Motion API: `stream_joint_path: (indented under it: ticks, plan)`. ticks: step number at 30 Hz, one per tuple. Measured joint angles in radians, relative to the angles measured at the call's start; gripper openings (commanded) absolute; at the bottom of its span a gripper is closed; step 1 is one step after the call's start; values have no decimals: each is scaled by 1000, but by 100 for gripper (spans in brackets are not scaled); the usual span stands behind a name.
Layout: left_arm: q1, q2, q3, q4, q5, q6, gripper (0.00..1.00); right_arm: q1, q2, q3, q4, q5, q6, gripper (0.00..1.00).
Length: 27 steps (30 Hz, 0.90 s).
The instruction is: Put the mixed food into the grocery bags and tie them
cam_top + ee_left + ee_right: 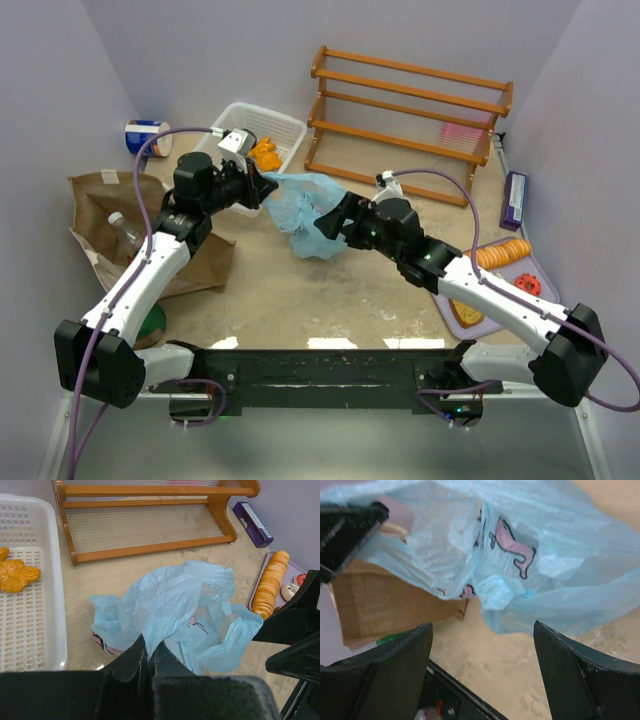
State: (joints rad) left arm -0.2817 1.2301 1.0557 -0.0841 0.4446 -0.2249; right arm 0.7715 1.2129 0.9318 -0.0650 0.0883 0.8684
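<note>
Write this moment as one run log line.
left fingers: shut on blue bag | right fingers: open, near bag | bag: untied

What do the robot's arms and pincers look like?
The left arm and right arm are alike: white shells on the long links, black joints and bases. A purple cable loops alongside each. The left pincer and right pincer are matt black, each with two flat, wedge-shaped fingers. No markings are legible.

The left arm (150, 265) extended from its base toward one o'clock. The left claw (262, 186) was clamped tight on a fold of the light blue bag (300, 200). The right arm (490, 295) stretched toward ten o'clock. The right claw (325, 222) faced its partner with jaws spread wide.
</note>
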Motion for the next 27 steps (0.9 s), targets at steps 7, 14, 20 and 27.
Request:
stream_joint_path:
  ticks: [7,14,20,27]
  plan:
    - [0,0,0,0,1,0,0,0,61,-21,158,77,133,85]
    - [0,-4,0,8,8,2,0,0,220,-20,223,78,229,58]
    - [0,-39,-2,3,-36,26,0,-9,203,-16,205,147,224,19]
    - [74,-173,-2,-38,-301,70,0,-35,-24,79,82,379,20,14]
